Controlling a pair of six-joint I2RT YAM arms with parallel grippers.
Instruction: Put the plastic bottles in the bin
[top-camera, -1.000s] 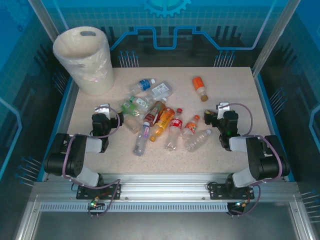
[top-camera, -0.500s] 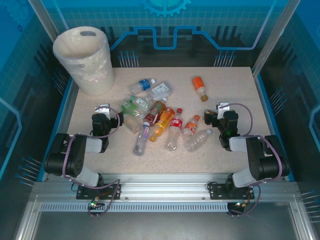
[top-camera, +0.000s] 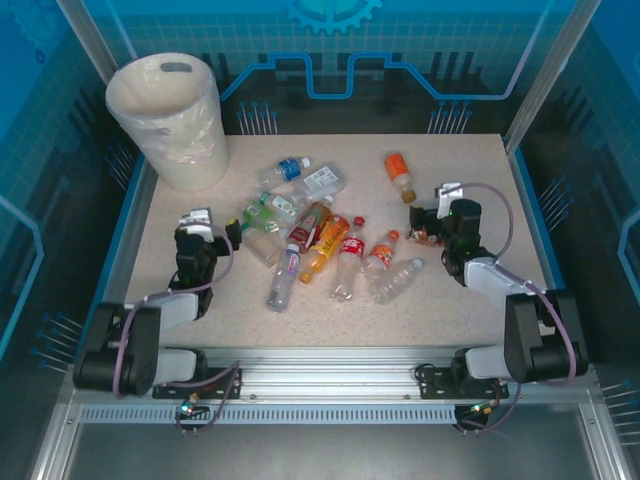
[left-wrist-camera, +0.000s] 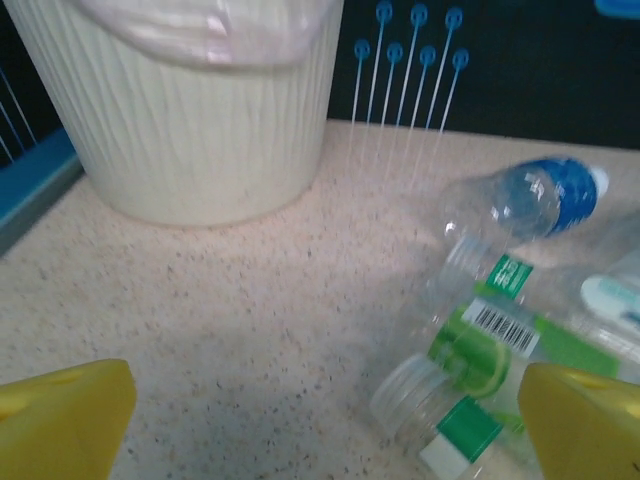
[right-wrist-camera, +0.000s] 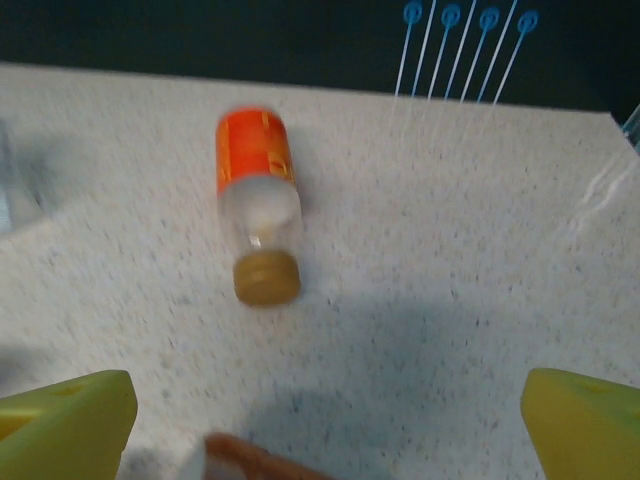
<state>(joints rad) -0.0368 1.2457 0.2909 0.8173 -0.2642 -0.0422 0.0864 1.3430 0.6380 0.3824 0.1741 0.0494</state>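
Several plastic bottles (top-camera: 310, 235) lie in a loose pile at the table's middle. One orange-labelled bottle (top-camera: 400, 176) lies apart at the back right. The cream bin (top-camera: 165, 120) stands at the back left corner. My left gripper (top-camera: 197, 222) is left of the pile, open. In the left wrist view it (left-wrist-camera: 320, 430) hangs open over bare table, with green-labelled bottles (left-wrist-camera: 480, 350) by its right finger and the bin (left-wrist-camera: 190, 120) ahead. My right gripper (top-camera: 447, 200) is open just short of the orange-labelled bottle (right-wrist-camera: 258, 200), with nothing between its fingers (right-wrist-camera: 60, 420).
A blue-labelled clear bottle (left-wrist-camera: 530, 200) lies behind the green-labelled ones. A brown cap edge (right-wrist-camera: 245, 458) shows at the bottom of the right wrist view. Blue rails edge the table (top-camera: 480, 160), and a metal frame post (top-camera: 545, 70) rises at the back right.
Both arms have reached farther from their bases. The left gripper shifted slightly left, and the right gripper moved toward the orange-labelled bottle. Both jaws stayed open; no bottle moved.
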